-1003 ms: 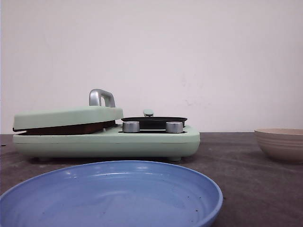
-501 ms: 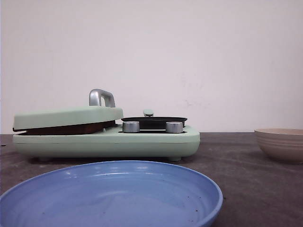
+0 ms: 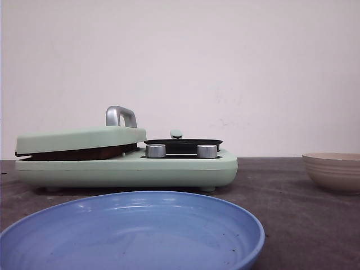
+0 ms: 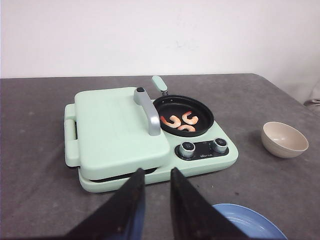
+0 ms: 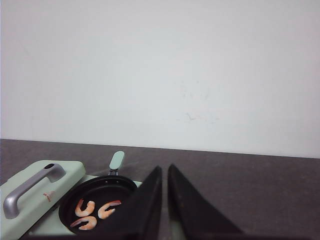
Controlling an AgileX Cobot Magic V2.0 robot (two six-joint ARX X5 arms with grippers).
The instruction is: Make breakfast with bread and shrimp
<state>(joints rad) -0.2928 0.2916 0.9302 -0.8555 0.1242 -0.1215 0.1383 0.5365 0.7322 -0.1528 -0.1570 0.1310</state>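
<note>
Three curled orange-pink shrimp (image 4: 179, 121) lie in the small black pan (image 4: 202, 108) on the right half of a mint-green breakfast machine; they also show in the right wrist view (image 5: 92, 212). The machine's lid (image 4: 115, 125) with its silver handle (image 4: 148, 112) is down. The bread is hidden; only a dark brown strip (image 3: 79, 153) shows in the slit under the lid. My left gripper (image 4: 156, 171) is slightly open and empty, above the table in front of the lid. My right gripper (image 5: 165, 167) is shut and empty, to the right of the pan.
A blue plate (image 3: 135, 230) sits in front of the machine, near the table's front edge. A beige ribbed bowl (image 4: 284, 140) stands to the machine's right. Two silver knobs (image 4: 187, 149) are on the machine's front. A white wall stands behind.
</note>
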